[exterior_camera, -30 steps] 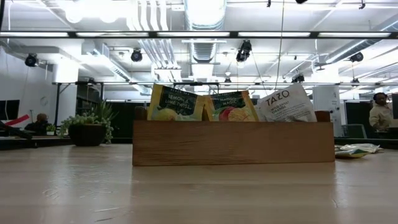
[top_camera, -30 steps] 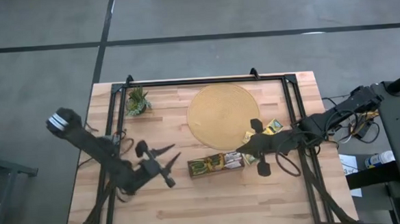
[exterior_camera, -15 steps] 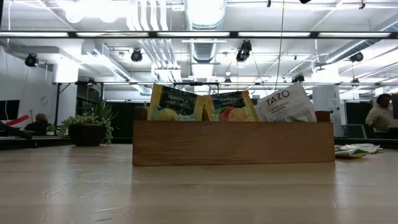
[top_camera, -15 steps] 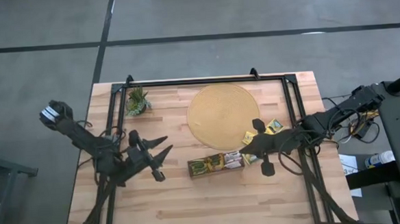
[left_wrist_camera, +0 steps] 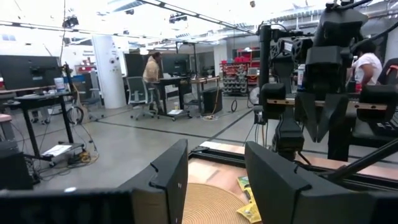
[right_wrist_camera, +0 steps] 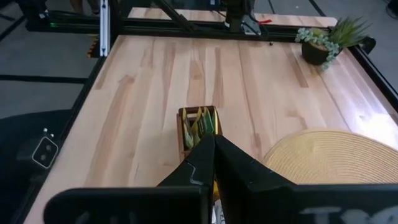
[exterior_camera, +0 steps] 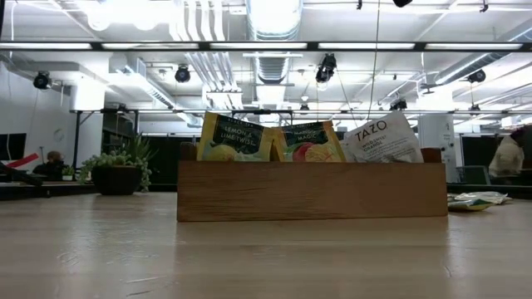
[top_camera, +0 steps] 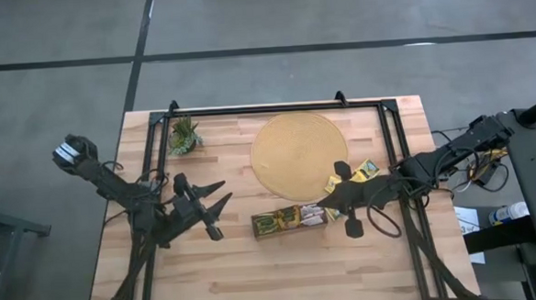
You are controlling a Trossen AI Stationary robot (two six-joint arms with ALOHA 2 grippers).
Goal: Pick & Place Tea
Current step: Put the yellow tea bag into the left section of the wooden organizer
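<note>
Several tea sachets stand upright in the brown oblong tray (top_camera: 288, 221) (exterior_camera: 312, 189) (right_wrist_camera: 198, 127). Loose yellow sachets (top_camera: 366, 170) (exterior_camera: 474, 200) lie flat on the table by the right rim of the round mat (top_camera: 299, 155). My right gripper (top_camera: 321, 203) (right_wrist_camera: 213, 142) hangs shut, high over the tray's right end, with nothing between its fingers. My left gripper (top_camera: 226, 193) (left_wrist_camera: 214, 186) is open, raised to the left of the tray, pointing toward the right arm. My right gripper is empty. The fingers point down from above.
A small green plant (top_camera: 184, 136) (exterior_camera: 116, 173) stands at the far left corner. A black frame rail (top_camera: 275, 107) runs round the table. Bare wood lies along the near edge (top_camera: 284, 273). A person (exterior_camera: 507, 156) shows in the room beyond.
My left arm swung back and its gripper moved a little toward the far edge, turning level to point right, then held still. The right gripper stayed over the tray's right end. The person in the room beyond walked toward the right.
</note>
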